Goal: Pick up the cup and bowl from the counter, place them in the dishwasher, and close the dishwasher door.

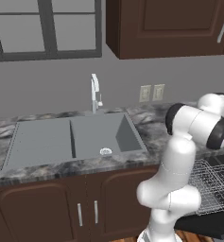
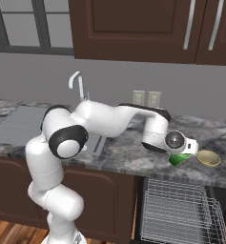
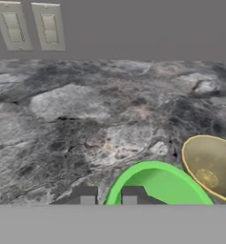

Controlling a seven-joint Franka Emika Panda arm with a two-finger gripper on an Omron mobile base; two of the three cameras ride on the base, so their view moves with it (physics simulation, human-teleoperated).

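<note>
The task is judged to be at its first step, with nothing yet loaded. The small bright green tapered cup (image 2: 179,159) is seen on the long grey, black and white marbled stone counter (image 2: 133,157), near its front edge and directly above the open dishwasher, and the shallow round tan-yellow bowl (image 2: 209,158) is seen just beside it, farther from the sink. In the hand view the two-finger gripper (image 3: 108,196) is drawn narrow over the cup's near rim, one dark finger tip (image 3: 129,195) being set inside the green wall and the other outside it, so a pinch on the rim is read. Whether the cup (image 3: 155,183) is already raised from the stone cannot be told. The grey wire-mesh rack (image 2: 179,214) of the dark built-in dishwasher (image 1: 217,222) is pulled out below the counter edge, and no dish is seen in the part of it that is shown. The dishwasher door cannot be made out clearly. Left to be done are the carrying of the cup to the rack, the same for the bowl (image 3: 212,167), and the closing of the door. No brand, label or readable writing is found anywhere; the two pale wall outlets (image 3: 31,26) are blank.
</note>
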